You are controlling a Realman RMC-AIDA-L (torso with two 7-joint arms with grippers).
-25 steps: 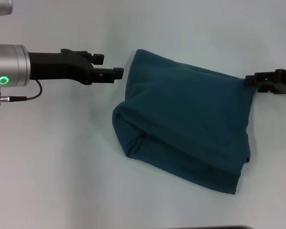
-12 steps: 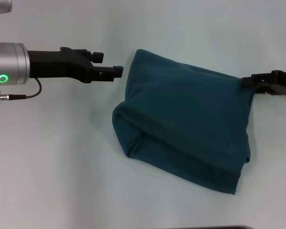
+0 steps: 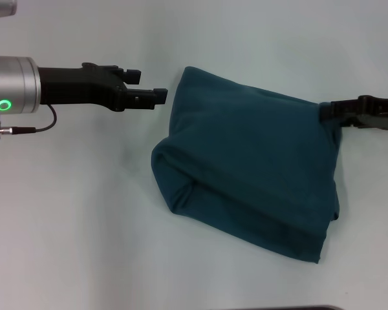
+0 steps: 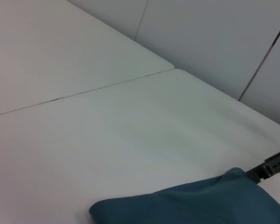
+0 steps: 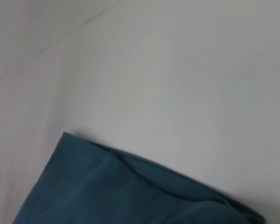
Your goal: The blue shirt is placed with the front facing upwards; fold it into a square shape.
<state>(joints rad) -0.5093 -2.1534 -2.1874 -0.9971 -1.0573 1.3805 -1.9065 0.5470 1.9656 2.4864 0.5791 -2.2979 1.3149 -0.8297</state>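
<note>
The blue shirt [image 3: 252, 168] lies in the middle of the white table [image 3: 84, 226] as a thick, roughly square folded bundle, plain side up, with no lettering showing. My left gripper [image 3: 149, 87] hovers open and empty just left of the shirt's far left corner, a small gap away. At the shirt's far right corner, my right gripper [image 3: 324, 113] touches the cloth. The left wrist view shows the shirt [image 4: 200, 205] with the right gripper [image 4: 270, 165] at its corner. In the right wrist view, only the shirt's folded edge [image 5: 107, 191] appears.
Bare white table surface surrounds the shirt on all sides. A seam between table panels [image 4: 84, 91] runs beyond the shirt, and grey wall panels [image 4: 214, 37] stand behind the table's far edge.
My right gripper has slid a little to the left, onto the shirt's far right corner. The left gripper and the shirt have stayed put.
</note>
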